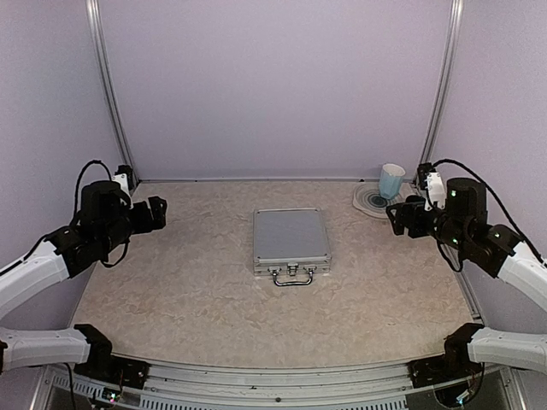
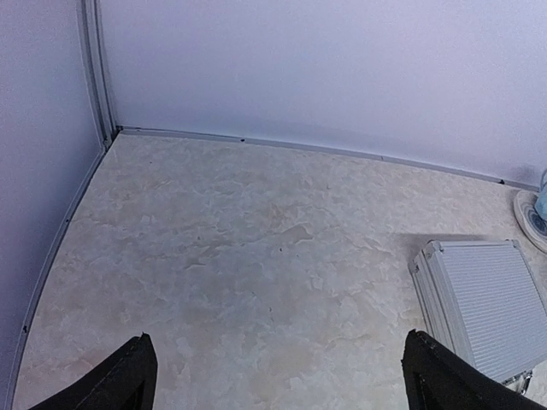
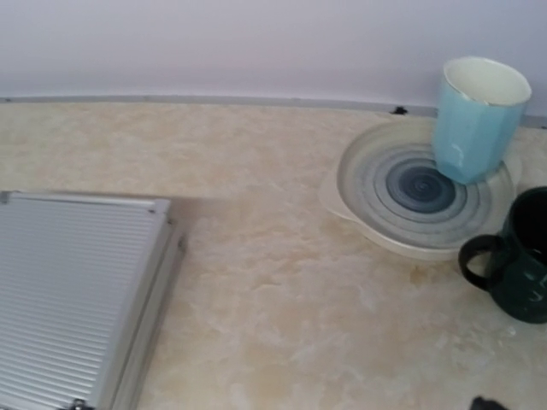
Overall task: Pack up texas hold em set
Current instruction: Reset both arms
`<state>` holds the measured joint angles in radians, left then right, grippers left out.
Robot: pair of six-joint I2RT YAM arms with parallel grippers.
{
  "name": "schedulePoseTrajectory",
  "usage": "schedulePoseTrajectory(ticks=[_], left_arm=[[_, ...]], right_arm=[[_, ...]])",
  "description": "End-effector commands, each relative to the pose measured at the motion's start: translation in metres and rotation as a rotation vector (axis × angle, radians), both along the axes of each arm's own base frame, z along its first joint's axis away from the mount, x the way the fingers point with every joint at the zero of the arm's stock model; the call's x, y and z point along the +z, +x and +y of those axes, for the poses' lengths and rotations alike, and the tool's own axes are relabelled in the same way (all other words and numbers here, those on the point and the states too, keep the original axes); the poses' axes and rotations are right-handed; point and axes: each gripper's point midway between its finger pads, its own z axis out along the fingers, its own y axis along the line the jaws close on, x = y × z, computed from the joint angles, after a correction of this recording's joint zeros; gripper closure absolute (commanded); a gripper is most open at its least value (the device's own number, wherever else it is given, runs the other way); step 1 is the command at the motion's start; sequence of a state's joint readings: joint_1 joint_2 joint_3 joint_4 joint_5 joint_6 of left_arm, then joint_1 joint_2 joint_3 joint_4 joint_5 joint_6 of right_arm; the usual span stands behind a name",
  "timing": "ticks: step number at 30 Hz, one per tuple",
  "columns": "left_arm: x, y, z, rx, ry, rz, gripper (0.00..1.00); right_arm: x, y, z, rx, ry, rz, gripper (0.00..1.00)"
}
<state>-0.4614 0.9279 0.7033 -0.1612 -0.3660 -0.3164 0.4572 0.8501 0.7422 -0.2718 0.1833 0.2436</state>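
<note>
Silver aluminium briefcase (image 1: 291,238) shut, handle (image 1: 292,275) at 6 o'clock!
Lies 9 o'clock of the nearer right gripper (image 1: 398,219) (it and left gripper (image 1: 158,213) both agape).

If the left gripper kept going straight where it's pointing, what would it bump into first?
Probably just the bare table. The left gripper aims at it; the silver briefcase sits off to the right, outside that line.

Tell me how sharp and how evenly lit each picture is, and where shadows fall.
Top view: soft, even light, sharp; the case almost without shadow. Left wrist view: sharp; a faint shadow on the table beside the case's far corner. Right wrist view: slightly soft; no strong glare on the blue mug.
</note>
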Motion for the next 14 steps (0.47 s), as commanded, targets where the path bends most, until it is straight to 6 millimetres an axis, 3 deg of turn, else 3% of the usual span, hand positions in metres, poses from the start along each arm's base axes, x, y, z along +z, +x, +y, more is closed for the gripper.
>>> schedulePoseTrajectory(ticks=[1,14], left_arm=[[0.0073,-0.0041,-0.0085,-0.023,0.013,0.012,0.01],[0.0129,-0.0053,-0.0031,-0.002,0.055,-0.002,0.01]], right_arm=[[0.022,-0.0081,0.0047,0.048,0.005,-0.038,0.01],[0.0128,0.0,0.008,0.047,-0.02,-0.004,0.01]])
